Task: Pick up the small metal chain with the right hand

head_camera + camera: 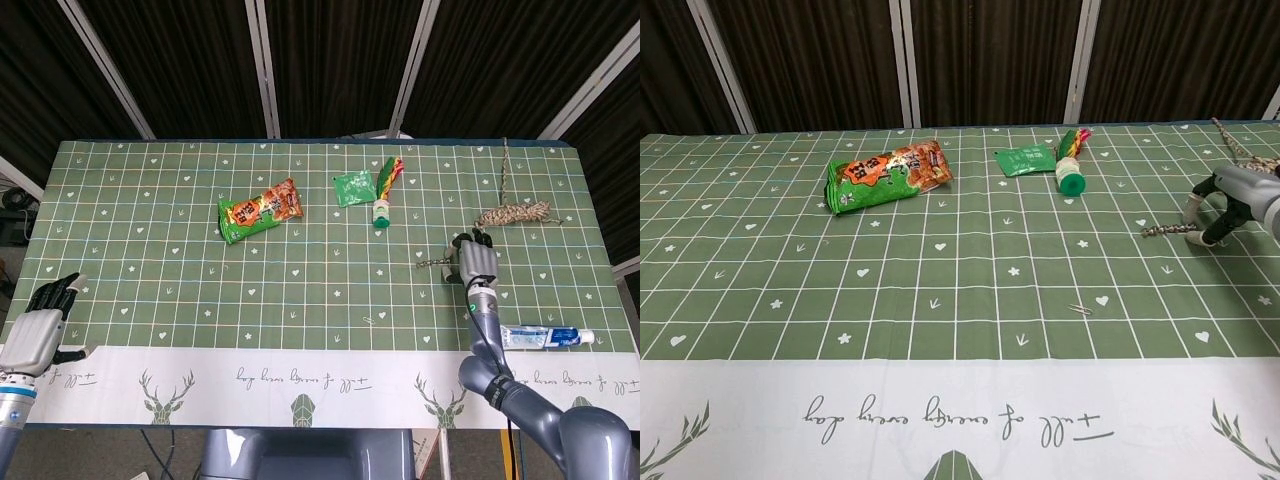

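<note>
Curving down over the green grid-patterned tablecloth [150, 200], my right hand [478, 264] arches its fingers [1196, 199] around the right end of the small metal chain [1164, 230], with the fingertips at or just above the cloth. Whether the fingers actually pinch the chain cannot be told from either view. The chain lies flat on the cloth, stretching leftward from my right hand, and sits below-left of the coiled tan rope [514, 213]. My left hand [38, 326] rests well apart from the chain, at the cloth's near-left edge, fingers extended and empty. Near-right of the chain lies a blue-and-white toothpaste tube [545, 337]. Far left of the chain lies an orange-and-green snack packet [885, 174].
</note>
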